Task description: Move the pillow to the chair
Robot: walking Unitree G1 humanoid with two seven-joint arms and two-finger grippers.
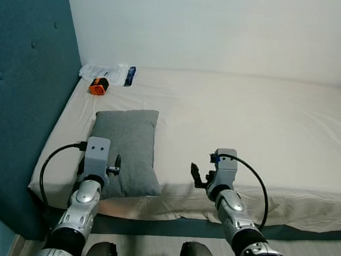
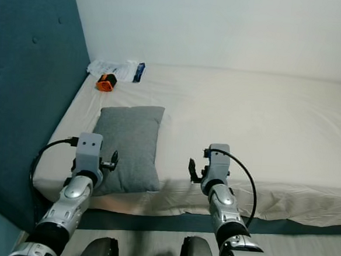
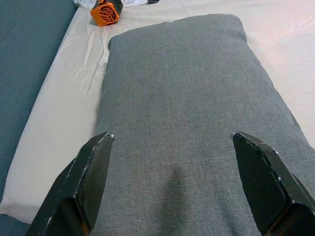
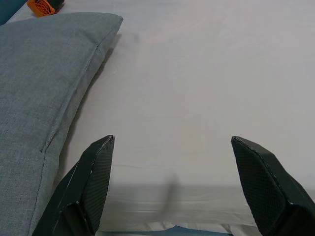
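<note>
One bed (image 1: 264, 129) with a cream sheet, set against a teal padded headboard (image 1: 20, 94). One grey pillow (image 1: 128, 148) lying flat near the bed's front edge on the headboard side. Two grippers raised at that edge: left gripper (image 3: 172, 184) over the pillow's near end, fingers spread wide, grasping nothing; right gripper (image 4: 172, 184) over bare sheet just beside the pillow, likewise spread and empty. One white packet (image 1: 107, 72) with print too small to read, far corner. One small orange-and-black object (image 1: 98, 86) next to it.

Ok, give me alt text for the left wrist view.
A grey pillow lies flat on a cream bed sheet, framed by the left gripper with its two black fingers spread wide open. An orange object sits beyond it.
</note>
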